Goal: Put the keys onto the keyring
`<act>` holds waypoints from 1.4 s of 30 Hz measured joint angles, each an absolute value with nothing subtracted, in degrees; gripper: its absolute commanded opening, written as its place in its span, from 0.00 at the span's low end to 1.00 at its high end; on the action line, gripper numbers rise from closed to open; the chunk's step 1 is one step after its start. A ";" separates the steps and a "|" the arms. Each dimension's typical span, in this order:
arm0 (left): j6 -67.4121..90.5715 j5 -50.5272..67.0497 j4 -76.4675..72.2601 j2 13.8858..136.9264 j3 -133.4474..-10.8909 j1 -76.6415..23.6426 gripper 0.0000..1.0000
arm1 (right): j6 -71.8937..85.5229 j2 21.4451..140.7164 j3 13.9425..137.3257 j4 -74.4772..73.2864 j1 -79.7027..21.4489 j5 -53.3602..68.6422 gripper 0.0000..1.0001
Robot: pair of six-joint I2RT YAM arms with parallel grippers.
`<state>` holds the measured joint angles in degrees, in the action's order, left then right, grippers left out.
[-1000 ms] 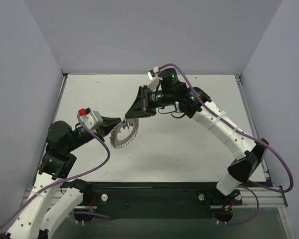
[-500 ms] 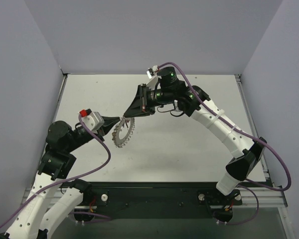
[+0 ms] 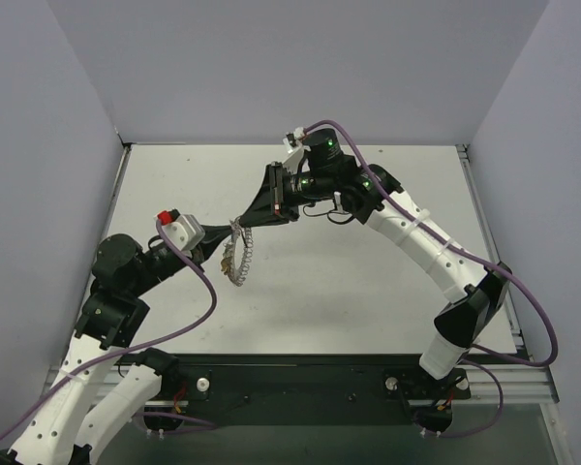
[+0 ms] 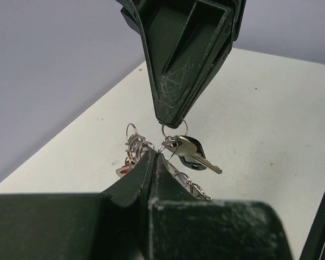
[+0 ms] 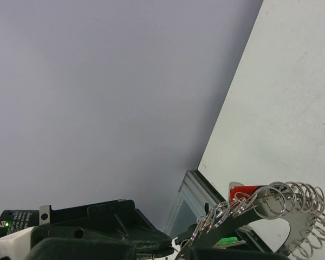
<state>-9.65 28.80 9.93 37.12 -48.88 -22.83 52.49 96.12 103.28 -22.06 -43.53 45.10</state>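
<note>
Keyring (image 3: 238,260): silvery, its rim lined with small wire loops. It is turned nearly edge-on to the top camera and hangs off the tabletop (image 3: 387,291), over its left-centre part. In the right wrist view the loops fan along the curved rim.

Keys: a red key head (image 5: 240,193) sits among the loops, with a green key head (image 5: 226,241) lower down and partly hidden. A dark-headed key (image 4: 190,153) hangs on a thin wire loop of its own, just beside the keyring's loops.

Left end effector (image 3: 229,235): fingers fully closed. In the left wrist view they meet at a point pinched on the keyring's rim, with loops showing on both sides of the tip.

Right end effector (image 3: 242,222): fingers nearly closed, the tip nipping the thin loop that carries the dark-headed key. It stands directly above the left tip, almost touching it.

Left arm: rises from its base at the near left corner, with the elbow bent close to the left wall. The forearm is roughly level and reaches right toward the centre.

Right arm: rises from its base at the near right and arches far and left over the tabletop. The wrist is folded, so the end effector points left and downward at the keyring
</note>
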 measured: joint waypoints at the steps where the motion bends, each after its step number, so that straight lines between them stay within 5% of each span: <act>1: -9.32 28.75 9.72 36.97 -48.80 -22.83 0.00 | 52.47 96.12 103.28 -22.02 -43.48 45.21 0.00; 27: -6.22 32.91 7.88 33.19 -47.18 -22.85 0.00 | 52.90 92.71 93.69 -9.61 -41.65 55.99 0.00; 42: -3.68 34.50 7.99 30.44 -47.29 -22.81 0.00 | 45.50 91.07 92.20 -14.22 -39.29 55.27 0.00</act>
